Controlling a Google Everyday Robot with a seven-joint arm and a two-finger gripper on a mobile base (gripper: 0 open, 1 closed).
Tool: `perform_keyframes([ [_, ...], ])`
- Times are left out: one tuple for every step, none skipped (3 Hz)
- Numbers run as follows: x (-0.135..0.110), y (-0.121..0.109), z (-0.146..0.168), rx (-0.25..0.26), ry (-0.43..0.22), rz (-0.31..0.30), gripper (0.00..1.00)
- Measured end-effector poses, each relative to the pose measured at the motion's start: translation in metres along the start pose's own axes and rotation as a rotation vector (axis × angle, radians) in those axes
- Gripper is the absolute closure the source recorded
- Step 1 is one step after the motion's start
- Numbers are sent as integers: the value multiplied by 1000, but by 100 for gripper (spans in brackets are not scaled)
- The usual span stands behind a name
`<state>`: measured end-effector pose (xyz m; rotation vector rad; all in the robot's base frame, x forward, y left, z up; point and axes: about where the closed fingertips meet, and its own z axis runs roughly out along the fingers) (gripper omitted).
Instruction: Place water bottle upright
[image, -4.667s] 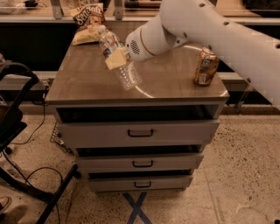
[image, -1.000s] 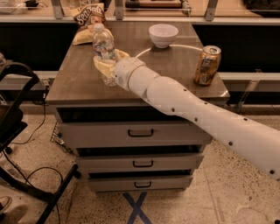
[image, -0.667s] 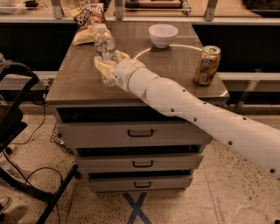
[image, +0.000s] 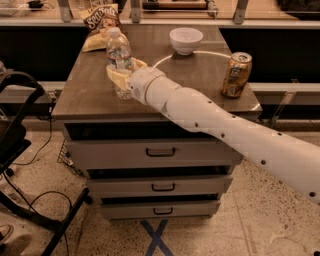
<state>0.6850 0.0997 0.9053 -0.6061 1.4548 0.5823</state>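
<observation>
Chip bag back left on the cabinet top, water bottle upright on the left side, gripper opening around its lower half, white bowl back centre, golden can right.

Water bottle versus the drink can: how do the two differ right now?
The clear ribbed plastic water bottle is taller, see-through and white-capped; the golden-brown drink can is shorter and opaque. The hand is opening around the bottle on the view's left; the can stands free near the right edge. Both stand upright on the brown cabinet top.
</observation>
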Motion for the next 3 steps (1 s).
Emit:
perform_keyframes([
  [0, 2, 1, -2, -1, 0, 51],
  [-1, 4, 2, -6, -1, 0, 20],
  [-1, 5, 3, -8, -2, 0, 0],
])
